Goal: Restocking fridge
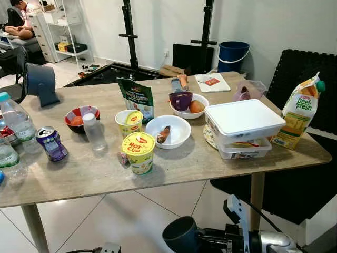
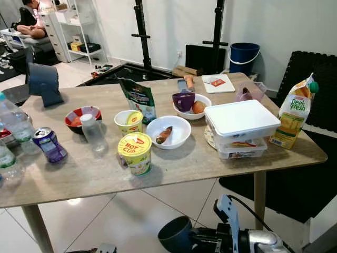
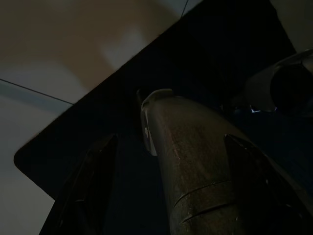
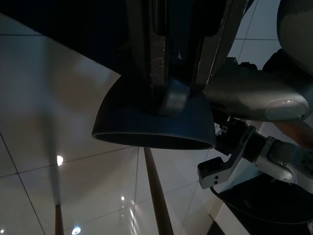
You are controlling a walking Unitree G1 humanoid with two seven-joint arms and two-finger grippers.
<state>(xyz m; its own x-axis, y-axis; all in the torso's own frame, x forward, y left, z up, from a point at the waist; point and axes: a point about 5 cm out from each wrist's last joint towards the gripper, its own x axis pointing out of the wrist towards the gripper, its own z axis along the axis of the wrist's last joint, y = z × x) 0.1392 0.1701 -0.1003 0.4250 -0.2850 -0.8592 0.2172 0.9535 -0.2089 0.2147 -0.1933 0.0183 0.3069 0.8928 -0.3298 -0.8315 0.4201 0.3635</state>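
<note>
My right gripper [image 4: 178,83] is shut on a dark blue cup [image 1: 179,234], held low in front of the table's near edge, mouth turned left. On the wooden table [image 1: 174,168] stand a Peel Fresh juice carton [image 1: 300,113], stacked clear plastic boxes with a white lid, two noodle cups [image 1: 138,152] [image 1: 129,122], a white bowl holding a sausage [image 1: 168,132], a purple cup [image 1: 180,100], a green pouch [image 1: 137,97], a red bowl [image 1: 79,118], a small bottle [image 1: 95,132], a can [image 1: 51,143] and water bottles [image 1: 16,118]. My left gripper [image 3: 169,139] hangs in shadow, fingers spread.
A cutting board [image 1: 212,83] and a pink bag [image 1: 247,90] lie at the table's far end. A blue bucket [image 1: 233,55] and black stands sit by the back wall. A grey fan [image 1: 41,84] stands at the left. A person [image 1: 21,21] sits far left.
</note>
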